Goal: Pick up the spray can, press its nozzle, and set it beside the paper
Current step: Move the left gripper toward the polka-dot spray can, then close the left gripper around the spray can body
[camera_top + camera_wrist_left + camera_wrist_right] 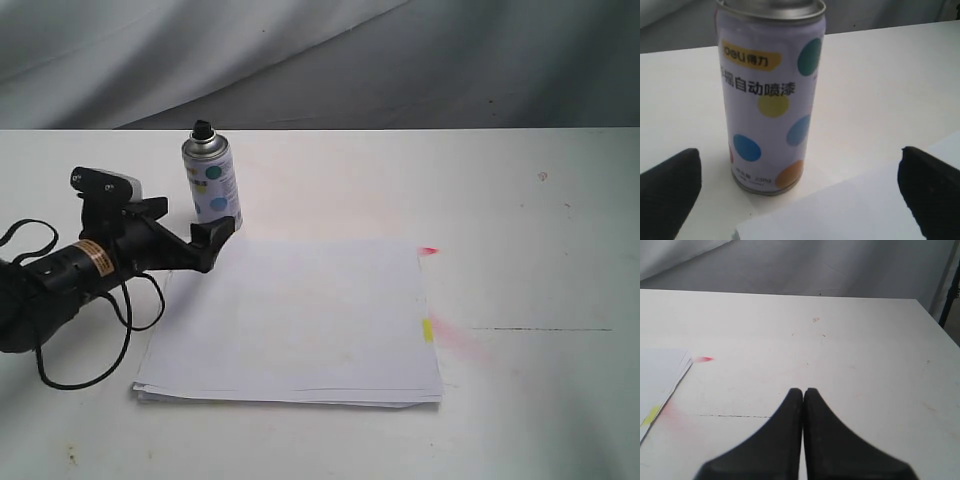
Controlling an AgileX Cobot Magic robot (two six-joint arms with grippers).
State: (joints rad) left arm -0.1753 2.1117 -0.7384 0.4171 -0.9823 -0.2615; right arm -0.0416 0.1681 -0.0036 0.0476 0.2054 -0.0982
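The spray can stands upright on the counter, just beside the paper's far corner. The left claw gapes wide before it (gripping nothing). The right claw is pinched together, empty.

spray can: white body; teal, blue, yellow and orange dots; yellow label band; dark lettering; silver top.
nozzle: black.
paper: plain white; yellow and pink-red marks on one edge.
surface: white, faint pink tint beside the paper.
left gripper, right gripper: black.
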